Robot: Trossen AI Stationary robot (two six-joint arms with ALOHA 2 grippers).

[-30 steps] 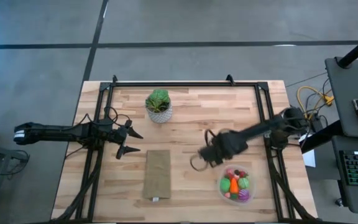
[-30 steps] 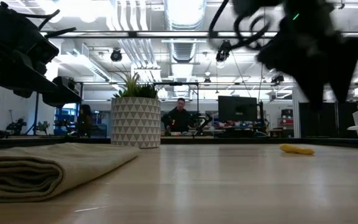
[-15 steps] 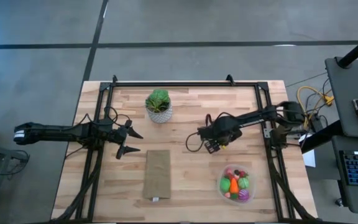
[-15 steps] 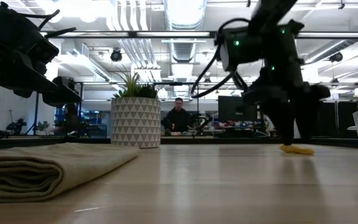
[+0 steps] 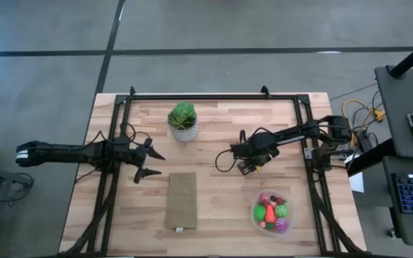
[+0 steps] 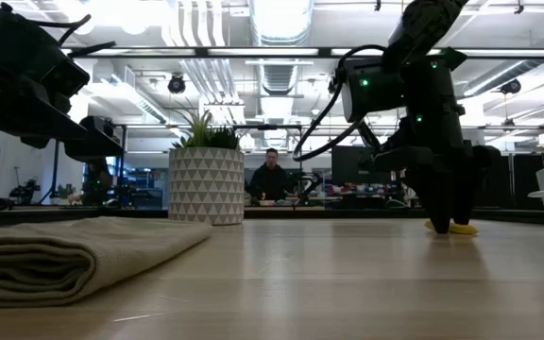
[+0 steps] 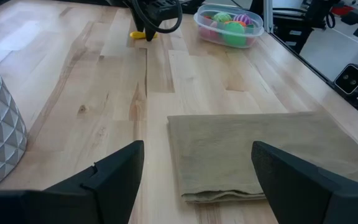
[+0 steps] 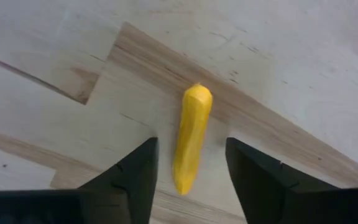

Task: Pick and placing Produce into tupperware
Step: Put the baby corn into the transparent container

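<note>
A small yellow banana-like toy [image 8: 191, 137] lies flat on the wood table, also seen in the low view [image 6: 458, 228] and far off in the left wrist view [image 7: 139, 35]. My right gripper [image 8: 191, 171] is open and low over it, one finger on each side with a gap to each [image 6: 447, 219]; in the high view [image 5: 250, 165] it hides most of the toy. The clear round tupperware [image 5: 261, 223] stands near the table's right near corner with red, green, orange and magenta produce [image 5: 271, 211] inside. My left gripper [image 5: 149, 163] waits open at the table's left.
A leafy plant in a white patterned pot [image 5: 183, 122] stands toward the far edge. A folded tan cloth [image 5: 182, 201] lies at the near middle, in front of my left gripper [image 7: 197, 168]. Black frame rails [image 5: 214, 96] border the table. A person sits in the room behind [image 6: 270, 179].
My right gripper has swung away from the tupperware toward the table's far edge and dropped from high above down to the tabletop, ending with its open fingers straddling the yellow toy. The toy and the tupperware have stayed put.
</note>
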